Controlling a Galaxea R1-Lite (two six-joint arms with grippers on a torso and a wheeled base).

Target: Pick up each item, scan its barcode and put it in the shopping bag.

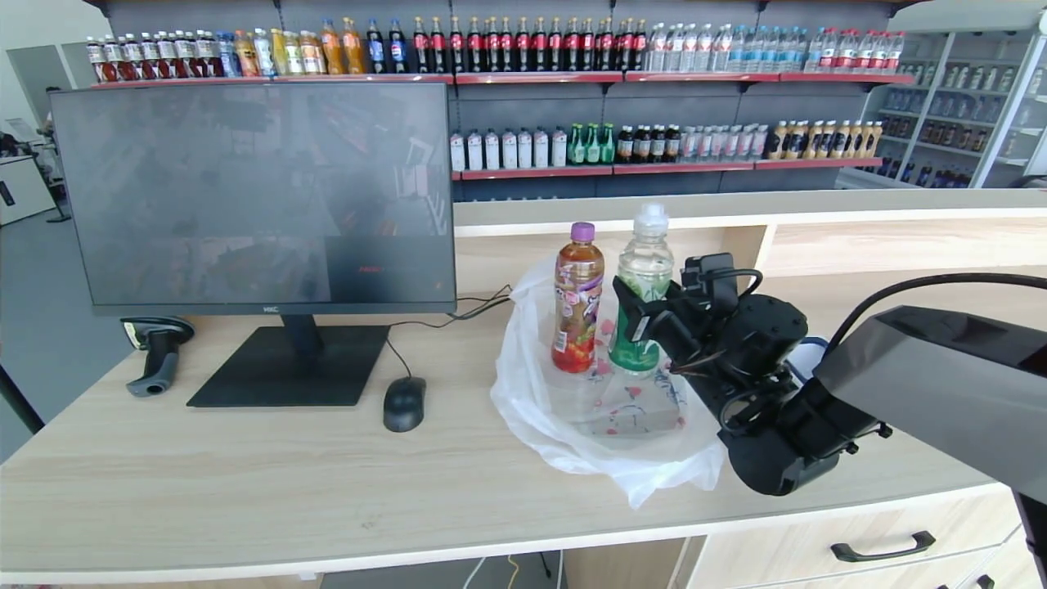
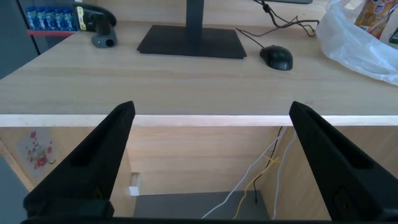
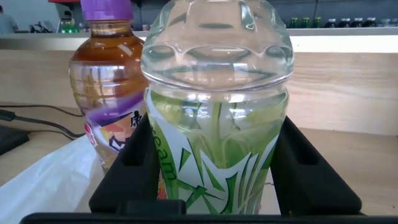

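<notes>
r. side: right pincer (image 1: 644, 317) is closed on the green-label water bottle (image 1: 646, 262), low on the label. In right wrist view both fingers (image 3: 140, 162) sit flush on the label sides with no gap.

Bottle is upright, centre-right of the head frame. Its base looks down on the film of the white shopping bag (image 1: 564, 425), which lies slumped open on the bench (image 1: 245, 474). Just left of it, narrowly apart, is a purple-cap tea bottle (image 1: 577, 298), also upright on the bag.

My read: this is the drop-off for item 2. Can't tell from here whether it was scanned. The barcode scanner (image 1: 157, 356) sits far off at lower left, beyond the monitor (image 1: 253, 196) and the mouse (image 1: 404, 403).

Doing the release well:
- confirm the base is fully seated before opening; a tall narrow bottle on loose film will tip easily
- open wide and evenly so neither pad drags the label sideways
- back out along the arm's own line, toward lower right, not leftward, as the tea bottle is close enough to get knocked
- watch for bag film snagging on the lower finger during retreat

View differences:
- right wrist view gives pad contact on both sides, but hides the bottle's base
- head view gives base, bag and scanner layout, but the far finger is hidden behind the bottle
- left wrist view shows the left pincer (image 2: 211, 109) spread wide open and holding nothing, low in front of the bench's front edge, with scanner, mouse and bag edge across the top
</notes>
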